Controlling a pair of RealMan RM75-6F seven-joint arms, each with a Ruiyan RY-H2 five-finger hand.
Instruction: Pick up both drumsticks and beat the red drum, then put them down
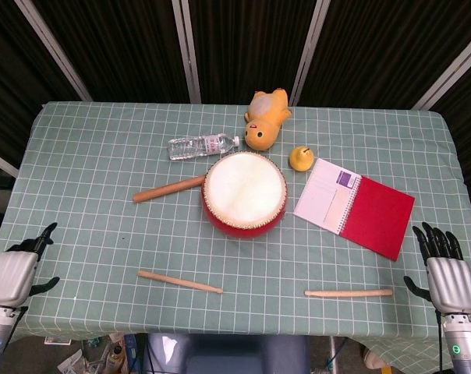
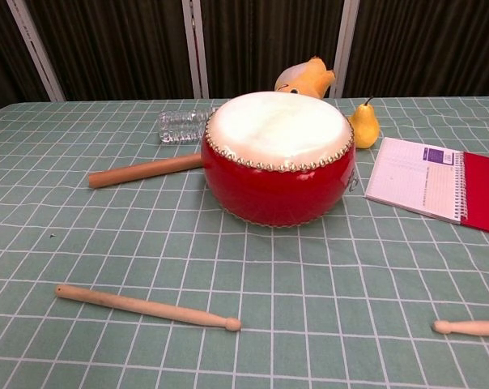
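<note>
- The red drum (image 1: 244, 193) sits mid-table, skin up.
- One drumstick (image 1: 179, 281) lies in front of it to the left, the other drumstick (image 1: 348, 293) to the right, both flat on the checked tablecloth (image 1: 87, 171) and well apart.
- The left hand (image 1: 13, 269) hangs off the near-left edge holding nothing; its fingers look curled in, though the angle is poor.
- The right hand (image 1: 442, 269) sits at the near-right edge, fingers spread, empty.
- Behind the drum: a water bottle (image 1: 202, 146), a yellow plush toy (image 1: 266, 118), a pear (image 1: 300, 158).
- A wooden rod (image 1: 168, 189) touches the drum's left side; a notebook (image 1: 353, 205) lies to its right.
</note>
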